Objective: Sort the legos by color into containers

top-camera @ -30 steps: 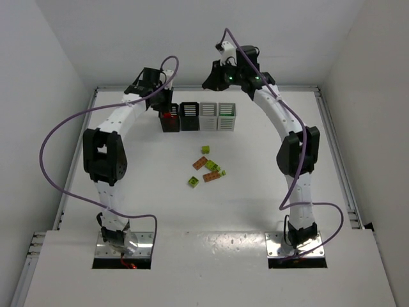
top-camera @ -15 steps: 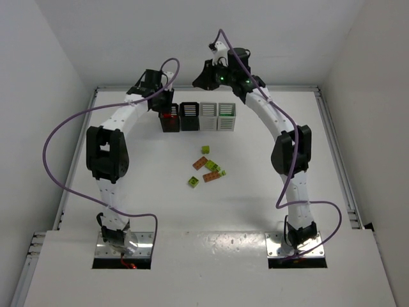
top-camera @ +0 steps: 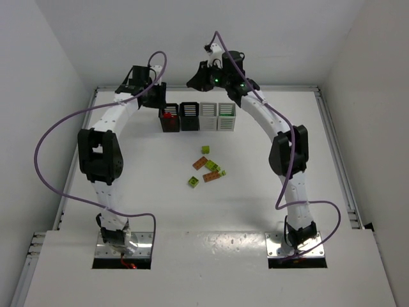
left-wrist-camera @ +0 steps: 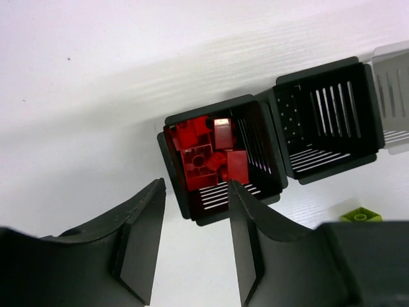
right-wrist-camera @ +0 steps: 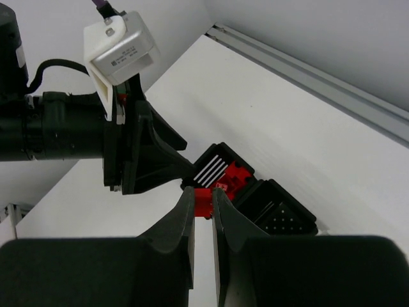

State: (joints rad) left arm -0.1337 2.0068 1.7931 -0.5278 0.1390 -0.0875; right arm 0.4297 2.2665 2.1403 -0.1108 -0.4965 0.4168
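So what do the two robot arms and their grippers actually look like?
Both the left arm and right arm have white links with black joint housings, each trailing a looping purple cable. The left gripper and right gripper have matte black, wedge-shaped fingers. A small green light glows near the right wrist.

Both white arms [top-camera: 119, 114] carry black joints [top-camera: 97, 158], looping purple cables [top-camera: 46, 137] and black wedge-shaped jaws.
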